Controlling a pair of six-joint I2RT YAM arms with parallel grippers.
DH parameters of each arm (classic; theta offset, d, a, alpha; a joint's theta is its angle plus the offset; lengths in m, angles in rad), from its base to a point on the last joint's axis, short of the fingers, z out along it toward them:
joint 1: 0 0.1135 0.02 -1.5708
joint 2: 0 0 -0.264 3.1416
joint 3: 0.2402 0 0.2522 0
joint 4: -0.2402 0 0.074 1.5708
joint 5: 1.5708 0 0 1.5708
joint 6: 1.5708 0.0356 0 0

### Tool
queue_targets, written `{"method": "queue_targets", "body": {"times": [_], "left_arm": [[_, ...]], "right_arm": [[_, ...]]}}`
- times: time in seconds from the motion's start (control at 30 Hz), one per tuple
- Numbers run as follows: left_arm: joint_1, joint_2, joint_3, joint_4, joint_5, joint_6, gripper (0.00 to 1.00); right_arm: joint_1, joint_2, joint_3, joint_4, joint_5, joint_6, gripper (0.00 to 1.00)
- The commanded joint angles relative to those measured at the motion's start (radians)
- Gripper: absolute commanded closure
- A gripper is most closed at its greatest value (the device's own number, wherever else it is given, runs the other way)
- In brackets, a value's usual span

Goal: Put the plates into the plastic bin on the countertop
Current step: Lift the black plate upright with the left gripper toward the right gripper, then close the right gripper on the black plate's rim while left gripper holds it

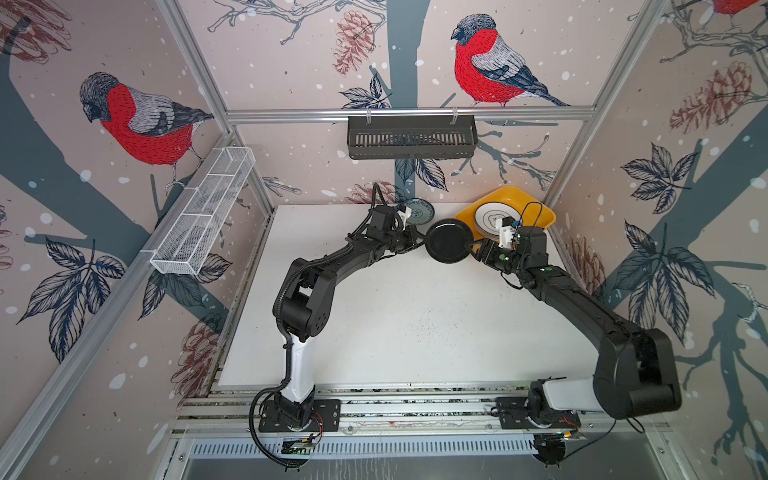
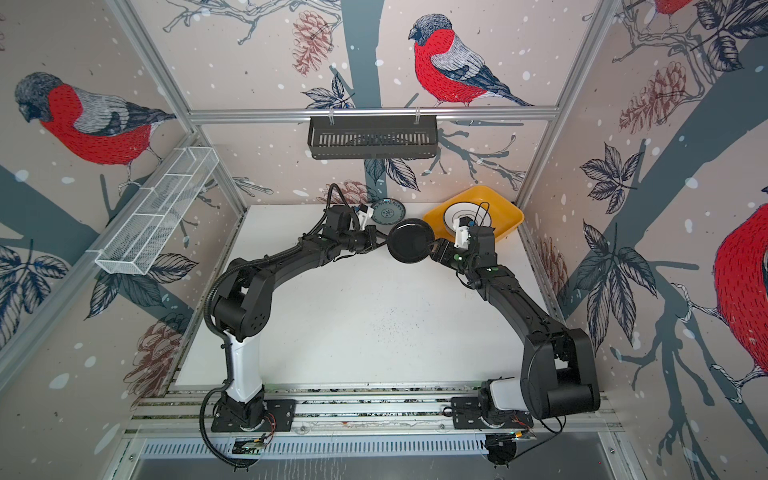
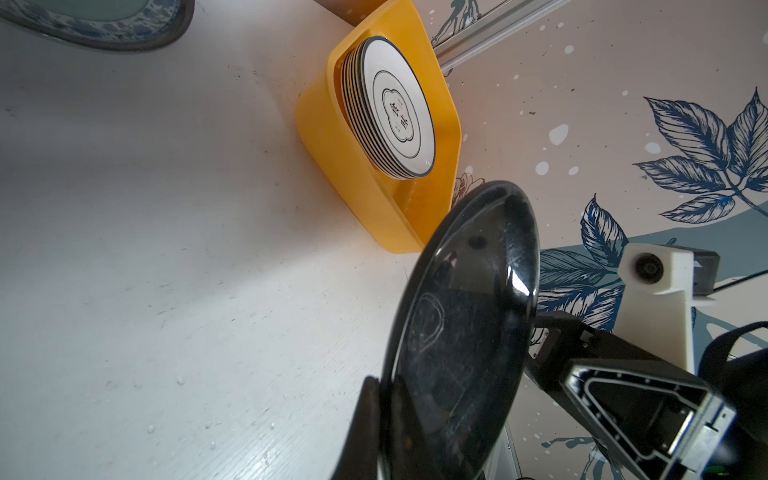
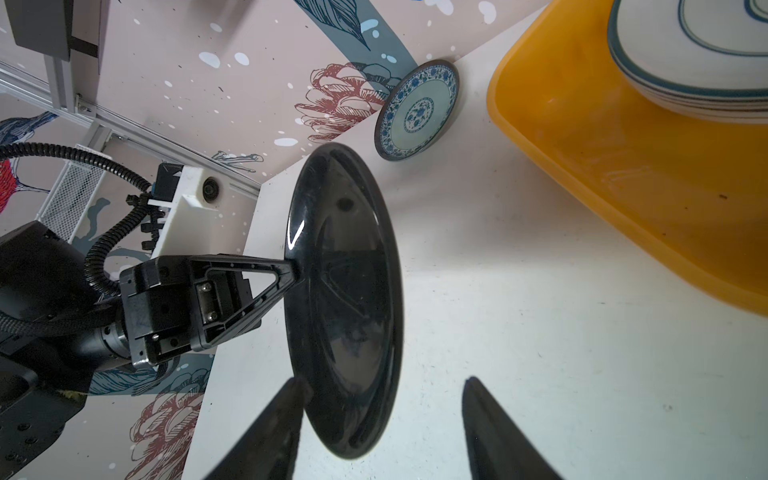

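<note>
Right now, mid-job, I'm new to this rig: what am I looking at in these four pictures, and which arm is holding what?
The machine is a pair of robot arms mounted at the near edge of a white countertop. Two pictures look down from overhead and show almost the same scene. The two others come from a camera on each arm's wrist. The left gripper is shut on the rim of a black plate and holds it lifted off the surface. The right gripper straddles the opposite rim with its jaws open, not yet gripping. At the back right sits the yellow bin with a stack of white plates inside. One teal patterned plate lies on the countertop by the back wall.
</note>
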Motion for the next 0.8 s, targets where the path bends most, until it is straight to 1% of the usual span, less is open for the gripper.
{"method": "queue_targets", "body": {"times": [0.0, 0.07, 0.13, 0.27, 0.33, 0.47, 0.57, 0.63, 0.7, 0.77], "left_arm": [[0.002, -0.021, -0.004, 0.045, 0.032, -0.019, 1.0], [0.002, -0.022, -0.005, 0.048, 0.029, -0.02, 1.0], [0.002, -0.022, -0.003, 0.052, 0.032, -0.025, 1.0], [0.002, -0.027, -0.002, 0.056, 0.036, -0.025, 1.0], [0.002, -0.03, -0.002, 0.054, 0.035, -0.021, 1.0], [0.003, -0.037, -0.002, 0.049, 0.031, -0.015, 1.0], [0.002, -0.046, -0.003, 0.048, 0.025, -0.011, 0.98], [0.002, -0.052, -0.004, 0.046, 0.022, -0.007, 0.9], [0.002, -0.06, -0.004, 0.045, 0.018, -0.003, 0.77], [0.003, -0.07, -0.004, 0.042, 0.01, 0.007, 0.62]], "right_arm": [[0.003, 0.015, 0.014, 0.045, -0.007, 0.016, 0.52], [0.003, 0.023, 0.02, 0.044, -0.002, 0.023, 0.6], [0.003, 0.031, 0.025, 0.04, 0.003, 0.025, 0.64], [0.003, 0.052, 0.044, 0.014, 0.001, 0.027, 0.76], [0.004, 0.065, 0.058, -0.002, 0.0, 0.025, 0.79], [0.003, 0.078, 0.065, -0.005, -0.003, 0.033, 0.89], [0.003, 0.08, 0.066, -0.01, 0.005, 0.036, 0.94], [0.002, 0.084, 0.069, -0.01, 0.007, 0.041, 0.96], [0.0, 0.086, 0.074, -0.013, 0.009, 0.047, 0.97], [-0.001, 0.089, 0.076, -0.011, 0.012, 0.053, 0.97]]}}
